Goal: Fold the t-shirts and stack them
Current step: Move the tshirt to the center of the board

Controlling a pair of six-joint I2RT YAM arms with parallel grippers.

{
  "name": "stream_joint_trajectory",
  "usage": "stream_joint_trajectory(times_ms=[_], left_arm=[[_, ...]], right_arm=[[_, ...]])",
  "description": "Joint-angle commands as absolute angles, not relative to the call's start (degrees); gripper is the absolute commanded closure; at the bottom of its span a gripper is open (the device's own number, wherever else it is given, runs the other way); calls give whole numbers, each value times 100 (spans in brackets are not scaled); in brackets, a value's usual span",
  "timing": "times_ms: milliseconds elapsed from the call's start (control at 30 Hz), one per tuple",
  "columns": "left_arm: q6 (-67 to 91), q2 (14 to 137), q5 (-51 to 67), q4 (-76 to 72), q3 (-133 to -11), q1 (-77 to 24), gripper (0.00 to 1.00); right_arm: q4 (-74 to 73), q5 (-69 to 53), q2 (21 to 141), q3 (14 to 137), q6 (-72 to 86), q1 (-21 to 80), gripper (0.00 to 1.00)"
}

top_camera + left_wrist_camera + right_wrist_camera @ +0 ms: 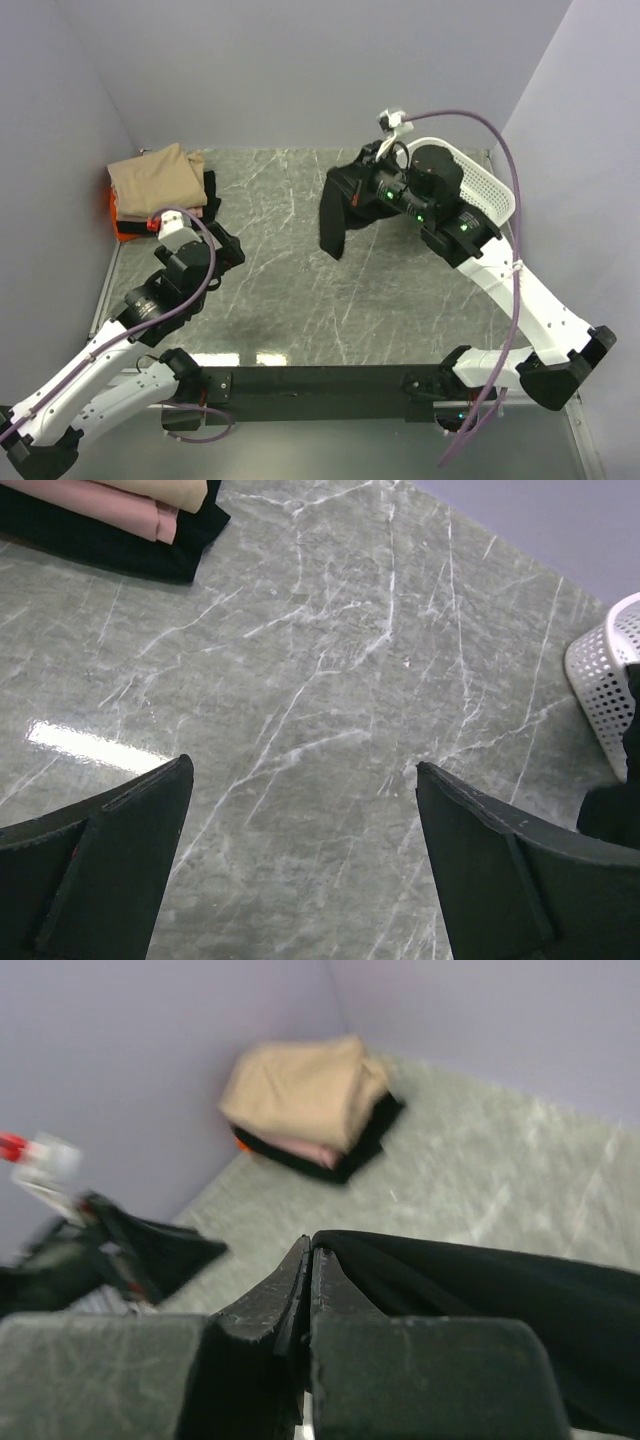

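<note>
Top view: folded stack (160,185) sitting in far-left corner of desk (280,290); black t-shirt (338,215) hanging unfolded from right hand (368,185), beside white basket (492,185).
Left wrist: left hand (303,768) spread wide, holding nothing.
Right wrist: pinched tight on black cloth.
Likely at least 1 tee left to fold and stack.

The left arm (100,375) and right arm (535,305) share white shells, black joint housings, a purple cable (455,112) apiece and black wedge-shaped end effector fingers (500,880); green lights (421,215) dot the right arm's joints.
</note>
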State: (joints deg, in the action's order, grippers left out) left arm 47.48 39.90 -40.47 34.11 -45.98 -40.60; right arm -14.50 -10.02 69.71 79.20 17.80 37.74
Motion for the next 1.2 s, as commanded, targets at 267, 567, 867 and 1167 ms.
stream_joint_trajectory(times_ms=[267, 567, 867, 1167], left_arm=[[4834, 3920, -4236, 3375, -4676, -4104, 1], [4781, 4016, -4254, 3305, -4676, -4113, 1], [4790, 3946, -4263, 3244, -4597, -4113, 1], [4764, 4815, -4561, 3331, -4746, -4394, 1]], right_arm=[[-1336, -598, 7076, 9440, 1020, 4517, 100], [-1185, -580, 6794, 8823, 958, 4535, 100], [-1178, -785, 6891, 8017, 1396, 4535, 89], [-2030, 1353, 7435, 6435, 2012, 4211, 28]])
